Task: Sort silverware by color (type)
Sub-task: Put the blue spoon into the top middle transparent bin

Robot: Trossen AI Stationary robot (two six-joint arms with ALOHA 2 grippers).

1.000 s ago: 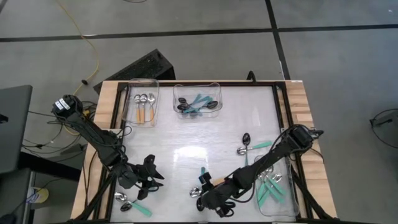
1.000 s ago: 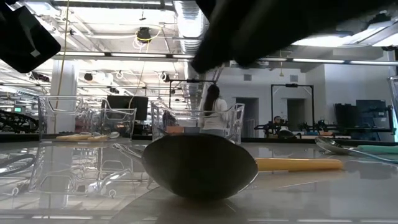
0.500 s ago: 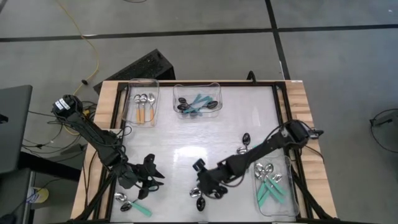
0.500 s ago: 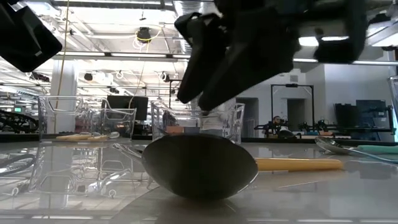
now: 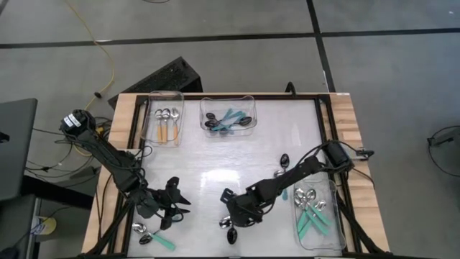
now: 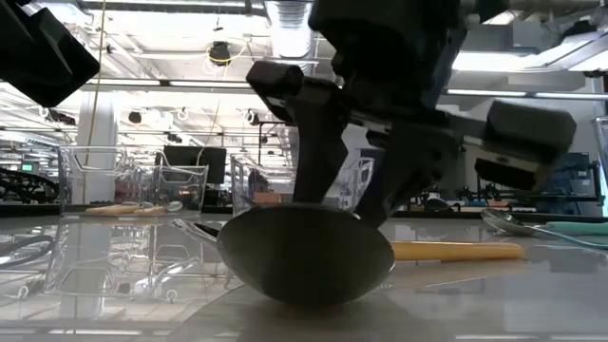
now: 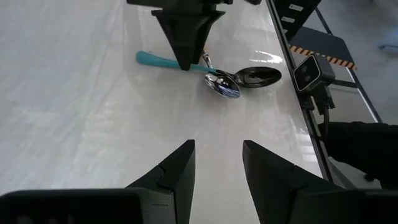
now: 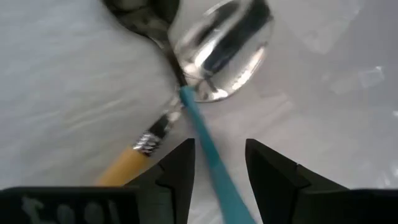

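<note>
Two spoons lie crossed near the table's near edge. One has a silver bowl (image 8: 224, 50) and an orange handle. The other has a dark bowl (image 8: 140, 15) and a teal handle. My right gripper (image 5: 234, 214) is open and hangs low over them, its fingers standing on either side of the teal handle (image 7: 160, 60) without touching it. In the low view its fingers (image 6: 318, 161) come down just behind the dark bowl (image 6: 306, 255). My left gripper (image 5: 180, 203) waits open at the near left, beside two more spoons (image 5: 147, 236).
A clear bin at the far left (image 5: 152, 137) holds orange-handled spoons, and a middle far bin (image 5: 248, 101) holds blue and teal ones. Another bin on the right (image 5: 298, 234) holds teal spoons. Two loose spoons (image 5: 283, 167) lie right of centre. A small camera (image 7: 309, 71) stands at the near edge.
My right gripper has moved from the near edge a little toward the table's far side. It has then come down over the two crossed spoons. The spoons have stayed where they were.
</note>
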